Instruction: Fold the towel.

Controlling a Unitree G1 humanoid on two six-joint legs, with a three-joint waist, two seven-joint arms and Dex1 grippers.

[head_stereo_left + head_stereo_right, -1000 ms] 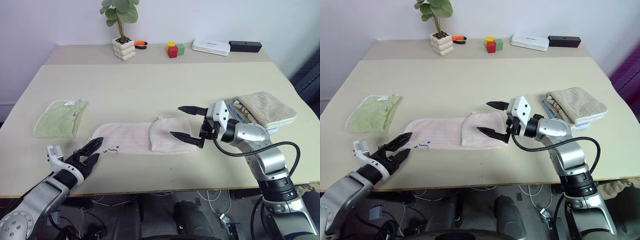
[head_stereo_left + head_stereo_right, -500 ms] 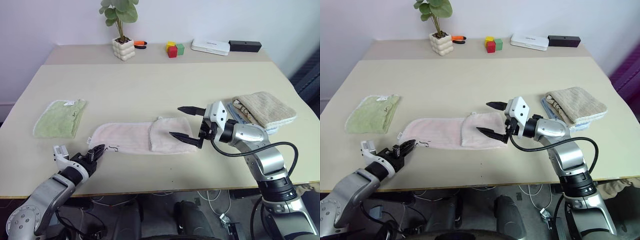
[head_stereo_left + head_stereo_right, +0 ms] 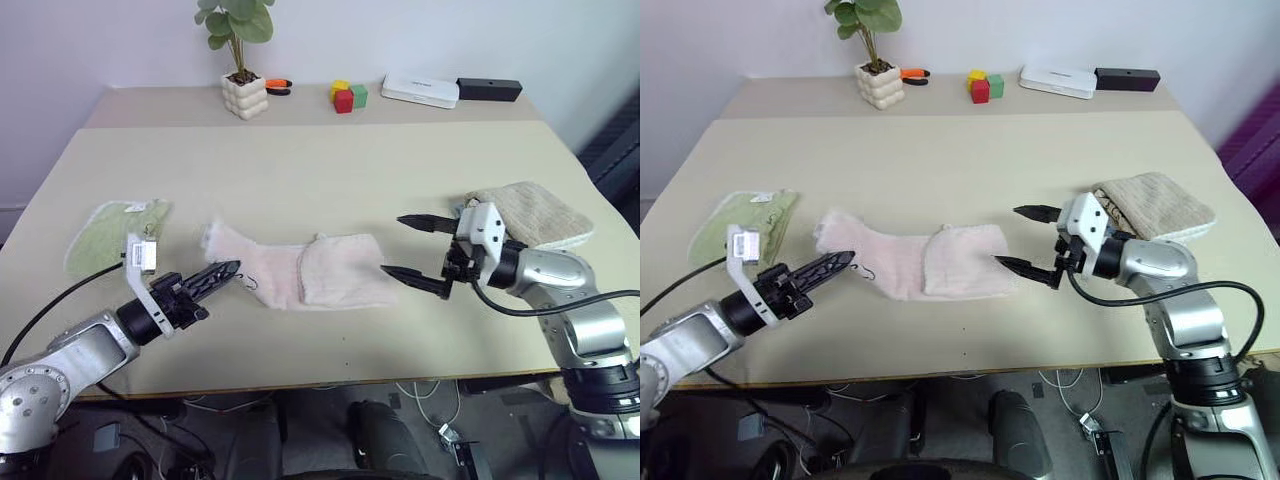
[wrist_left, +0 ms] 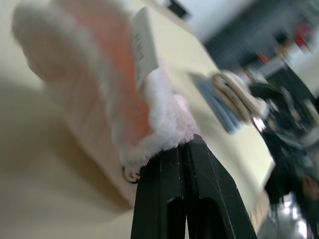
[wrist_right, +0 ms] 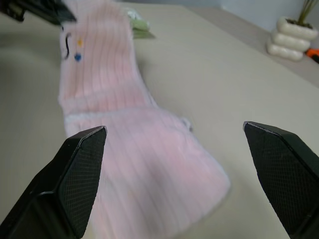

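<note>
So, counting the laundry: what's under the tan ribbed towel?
The tan ribbed towel lies on a blue folded cloth, seen edge-on from the left wrist. Anything beneath that is covered.

So the pink towel [image 3: 300,272] sits mid-table [image 3: 320,170], its right end doubled over on itself, its left end pinched up off the surface by the left gripper [image 3: 228,270]. Another cloth [image 3: 100,235] lies further left. The right gripper [image 3: 408,246] hangs just right of the towel, with folded towels [image 3: 535,212] behind it. Plant pot [image 3: 245,95], blocks [image 3: 346,97] and two boxes [image 3: 455,92] line the far edge.
</note>
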